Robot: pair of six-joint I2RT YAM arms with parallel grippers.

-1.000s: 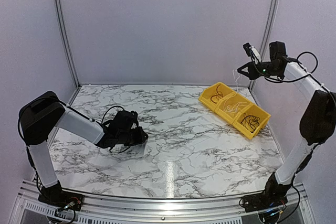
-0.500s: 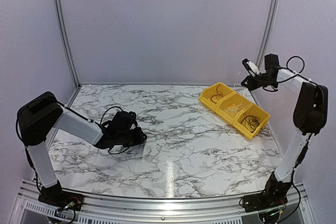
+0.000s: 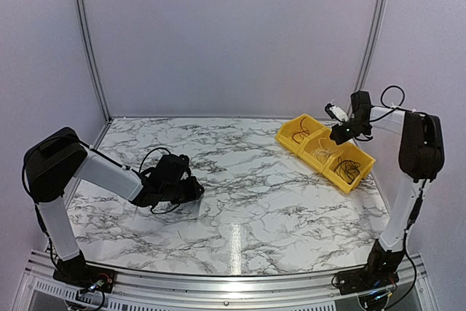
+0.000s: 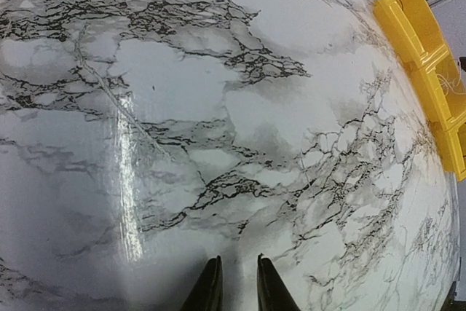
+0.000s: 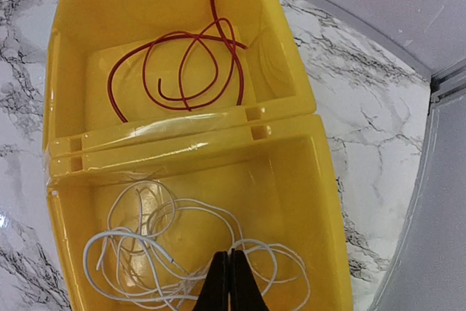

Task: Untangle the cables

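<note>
Three joined yellow bins (image 3: 362, 177) stand at the back right. The nearest holds the black cables (image 3: 348, 169), the middle one white cables (image 3: 325, 148) (image 5: 145, 253), the far one a dark red cable (image 3: 301, 131) (image 5: 182, 63). My right gripper (image 3: 336, 135) (image 5: 231, 254) hangs low over the middle bin, shut, with a white strand running up into its tips. My left gripper (image 3: 198, 191) (image 4: 237, 260) lies low over the marble at the left. Its jaws stand a narrow gap apart, and nothing shows between the tips.
The marble table (image 3: 247, 180) is bordered by white walls and metal posts (image 3: 370, 41). A black loop (image 3: 166, 209) lies under the left wrist; whether it belongs to the arm I cannot tell. The bins (image 4: 429, 63) show at the far right of the left wrist view.
My right gripper has come down and to the left, from high beside the right post to just over the middle bin. The left arm has barely moved.
</note>
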